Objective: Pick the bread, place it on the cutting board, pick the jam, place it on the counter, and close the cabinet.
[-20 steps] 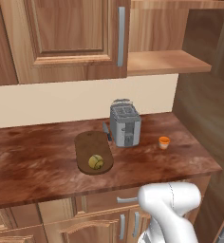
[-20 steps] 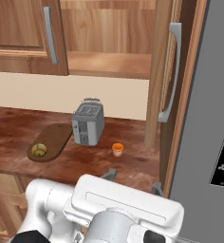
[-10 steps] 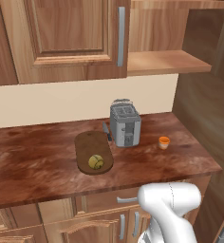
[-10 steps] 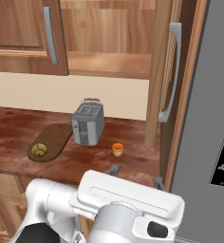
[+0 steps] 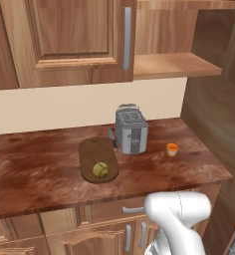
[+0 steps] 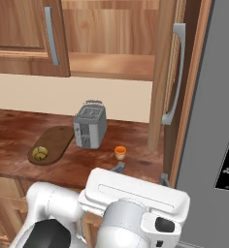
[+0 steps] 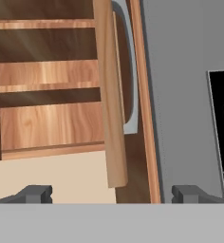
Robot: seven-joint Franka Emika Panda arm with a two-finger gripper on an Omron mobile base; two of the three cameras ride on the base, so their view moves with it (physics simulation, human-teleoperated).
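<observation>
Wooden cabinet (image 6: 166, 72) door is hanging wide open right in front of my claw (image 7: 111, 193), so I'm looking at it edge-on, with its long grey handle (image 7: 127, 71) peeking out behind the edge. My fingers (image 7: 35, 193) are sitting well apart with nothing between them, so the claw is released and not touching the door. The door edge is lining up roughly between my fingertips in the hand view, above them and farther off. Left of it I'm seeing the open shelves (image 7: 47, 78) inside, and right of it a big grey fridge (image 7: 180, 85) with a black display panel (image 7: 223, 137).

From the base views, the bread (image 5: 100, 170) is sitting on the cutting board (image 5: 92, 153), toward its near end. The jam (image 5: 172, 149) is standing upright on the counter (image 5: 35, 169), off to the right of the toaster (image 5: 131, 130), apart from it. The toaster is standing just beside the board's far right side, with a small dark thing between them that I can't make out. In the right base view the jam (image 6: 120, 152) is near the foot of the open door, and my own white arm is bulking up the foreground below the counter edge. The other cabinet door (image 5: 72, 40), on the left, is sitting shut.
</observation>
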